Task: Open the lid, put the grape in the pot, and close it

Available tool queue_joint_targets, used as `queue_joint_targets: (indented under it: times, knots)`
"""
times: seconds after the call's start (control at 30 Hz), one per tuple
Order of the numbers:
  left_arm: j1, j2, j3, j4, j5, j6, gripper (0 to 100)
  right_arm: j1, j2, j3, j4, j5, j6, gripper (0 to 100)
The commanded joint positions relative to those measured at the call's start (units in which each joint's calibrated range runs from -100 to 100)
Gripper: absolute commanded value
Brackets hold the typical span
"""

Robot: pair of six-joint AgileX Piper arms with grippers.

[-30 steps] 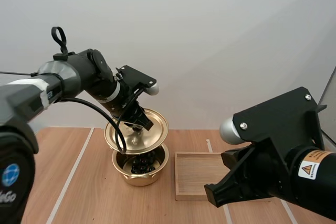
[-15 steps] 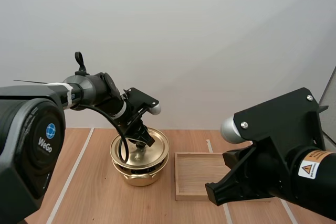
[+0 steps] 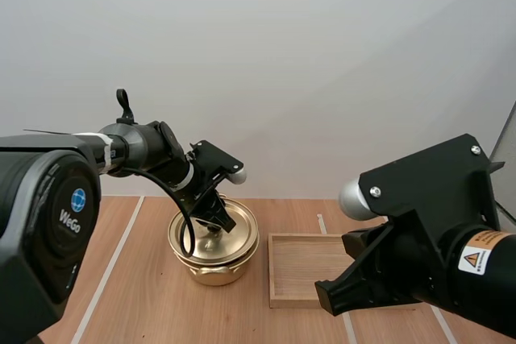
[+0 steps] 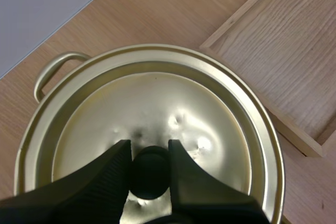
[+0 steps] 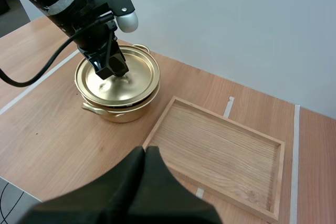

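Note:
The gold lid [image 3: 234, 230] sits slightly tilted on the gold pot [image 3: 214, 267], left of the table's middle. My left gripper [image 3: 216, 219] reaches down from above and is shut on the lid. Up close, its two black fingers [image 4: 113, 166] pinch the dark knob [image 4: 149, 174] at the centre of the lid [image 4: 173, 103]. Whatever the pot holds is hidden under the lid. My right gripper [image 5: 146, 156] is shut on nothing and hovers over the table near the wooden tray's near corner, apart from the pot [image 5: 118, 113].
A shallow wooden tray [image 3: 302, 267] lies just right of the pot, with nothing in it [image 5: 220, 150]. The pot's loop handles stick out at its front and back. White tape lines cross the wooden table.
A second ago the lid was held tilted above the pot, with dark grapes showing inside. My left gripper has lowered it, and it now rests slightly tilted on the rim. The right arm has not moved.

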Motion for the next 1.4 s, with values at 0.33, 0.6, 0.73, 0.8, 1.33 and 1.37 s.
queue_joint_targets:
  times: [0.33,0.6,0.73,0.8,1.33,1.37]
  knots:
    - [0.03,2.3,0.3,-1.6,-1.6,0.4,0,-0.2,-0.5,0.2,0.8,0.0,0.1,0]
    - [0.03,2.3,0.3,-2.1,-0.3,0.4,0,-0.2,-0.5,0.2,1.1,0.0,0.1,0]
    - [0.03,2.3,0.3,-2.1,0.2,0.4,0,-0.2,-0.5,0.2,1.1,0.0,0.1,0]
    - [0.03,2.3,0.3,-2.1,0.2,0.4,1,-0.2,-0.5,0.2,1.1,0.0,0.1,0]
    - [0.03,-3.5,0.3,-5.4,10.2,0.0,100,-0.2,-0.5,0.2,0.6,0.0,0.1,0]
    - [0.03,-5.5,0.3,-5.4,11.8,0.0,100,-0.2,-0.5,0.2,0.6,0.0,0.1,0]
